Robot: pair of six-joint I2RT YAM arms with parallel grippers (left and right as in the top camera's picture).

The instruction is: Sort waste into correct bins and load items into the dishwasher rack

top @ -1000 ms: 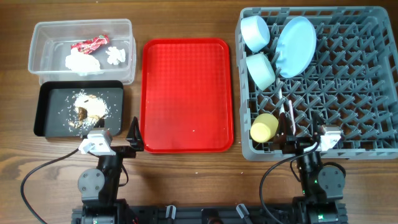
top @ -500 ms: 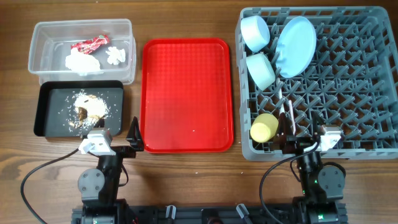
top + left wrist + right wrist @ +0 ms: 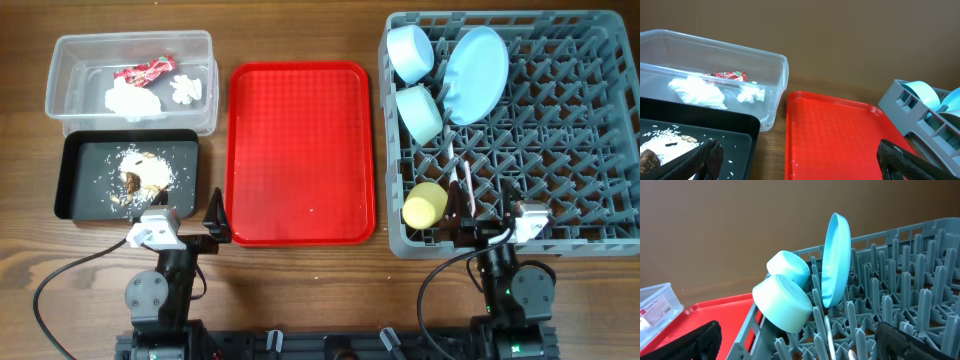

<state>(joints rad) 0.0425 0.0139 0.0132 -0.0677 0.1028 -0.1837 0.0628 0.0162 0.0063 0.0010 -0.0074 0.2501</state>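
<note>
Stiff pegs fill the square grey rack [image 3: 560,130]. The textured red tray [image 3: 300,150] has a raised rim. The left end effector [image 3: 799,150] and right end effector [image 3: 797,330] gape, holding nothing.

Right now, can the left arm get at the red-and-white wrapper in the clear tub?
Probably yes. The wrapper lies uncovered in the lidless clear tub, and the left gripper is open and empty. Only the shallow black tray lies between them.

no legible text, labels or numbers
</note>
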